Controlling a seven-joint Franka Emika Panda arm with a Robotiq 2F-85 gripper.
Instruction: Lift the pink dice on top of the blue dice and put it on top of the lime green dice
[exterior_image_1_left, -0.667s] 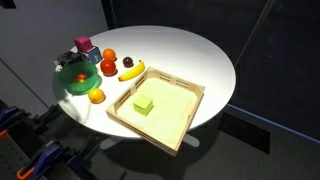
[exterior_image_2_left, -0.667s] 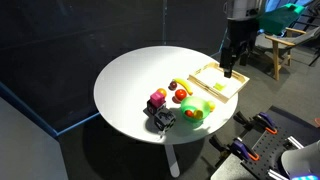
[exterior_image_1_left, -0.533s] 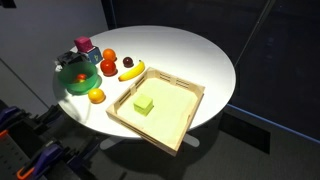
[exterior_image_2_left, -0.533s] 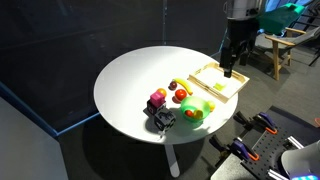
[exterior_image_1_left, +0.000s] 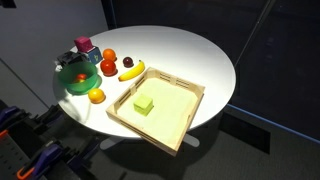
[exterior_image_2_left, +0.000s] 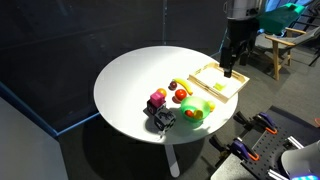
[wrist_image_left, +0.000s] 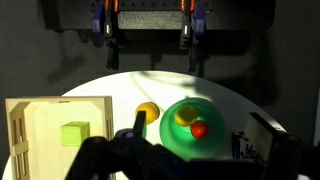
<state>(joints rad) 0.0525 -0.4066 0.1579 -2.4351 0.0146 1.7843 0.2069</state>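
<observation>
The pink dice (exterior_image_1_left: 83, 44) sits at the table's edge beside the green bowl; it also shows in an exterior view (exterior_image_2_left: 158, 97). The blue dice (exterior_image_1_left: 79, 55) under it is dark and hard to make out. The lime green dice (exterior_image_1_left: 144, 103) lies inside the wooden tray (exterior_image_1_left: 190, 100) and shows in the wrist view (wrist_image_left: 74, 133). My gripper (exterior_image_2_left: 228, 71) hangs high above the table, well away from the pink dice. It looks open and empty. The pink and blue dice are out of the wrist view.
A green bowl (exterior_image_1_left: 76, 80) holds small fruit; it shows in the wrist view (wrist_image_left: 195, 128). A banana (exterior_image_1_left: 131, 71), oranges (exterior_image_1_left: 96, 96) and a red fruit (exterior_image_1_left: 108, 54) lie between bowl and tray. A black object (exterior_image_2_left: 163, 119) stands by the bowl. The table is round and white (exterior_image_1_left: 190, 55).
</observation>
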